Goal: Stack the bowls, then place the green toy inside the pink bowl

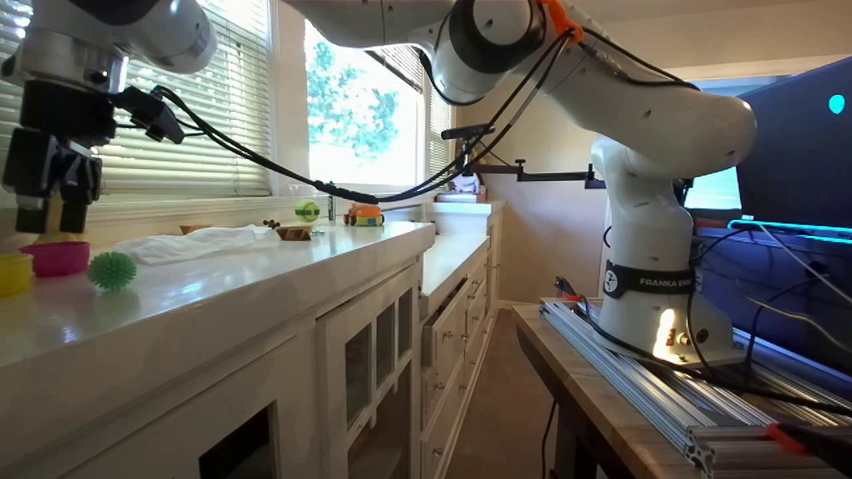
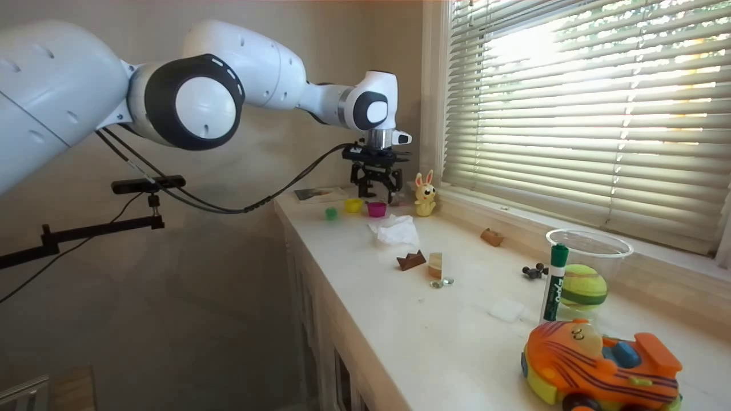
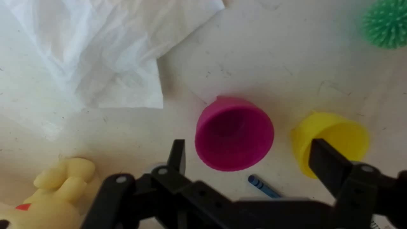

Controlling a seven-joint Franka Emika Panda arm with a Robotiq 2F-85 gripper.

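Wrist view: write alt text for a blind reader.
Open claw at bottom, partly hiding a yellow bowl right of a central pink bowl. Spiky green toy upper right, crumpled white sheet upper left, yellow figure lower left.

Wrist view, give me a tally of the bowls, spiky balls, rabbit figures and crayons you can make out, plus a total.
Bowls: 2 (pink bowl, yellow bowl)
Spiky balls: 1 (green toy)
Rabbit figures: 1 (yellow rabbit)
Crayons: 1 (blue crayon)
Total: 5
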